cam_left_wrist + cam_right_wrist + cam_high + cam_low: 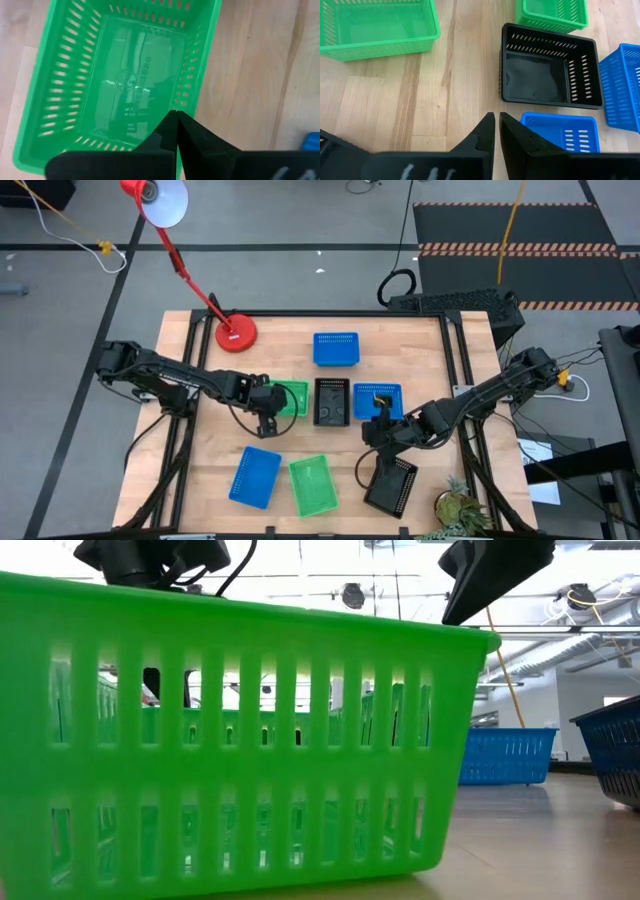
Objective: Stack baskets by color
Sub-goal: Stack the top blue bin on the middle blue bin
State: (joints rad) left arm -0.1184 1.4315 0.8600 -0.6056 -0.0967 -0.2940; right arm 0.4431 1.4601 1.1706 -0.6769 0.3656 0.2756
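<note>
A green basket (294,398) (115,75) rests on its bottom left of the table's middle, and my left gripper (266,418) (176,116) is shut at one of its corners. Beside it stand a black basket (332,401) (547,70) and a blue basket (378,400) (560,132). Another blue basket (336,348) sits farther back. At the near side lie a blue basket (255,476), a green basket (314,484) (375,25) and a black basket (392,485). My right gripper (376,420) (496,120) hovers shut over the wood beside the middle blue basket and holds nothing. My left gripper comes at the green basket steeply from above, at a side wall next to a corner (184,100). The fingers stand shut together above the wall. The fingers have no wall between them. The basket sits flat on the table.
A red lamp base (236,333) stands at the far left of the table, its arm reaching out over the edge. A small plant (460,508) sits at the near right corner. Bare wood shows between the middle row and the near row of baskets.
</note>
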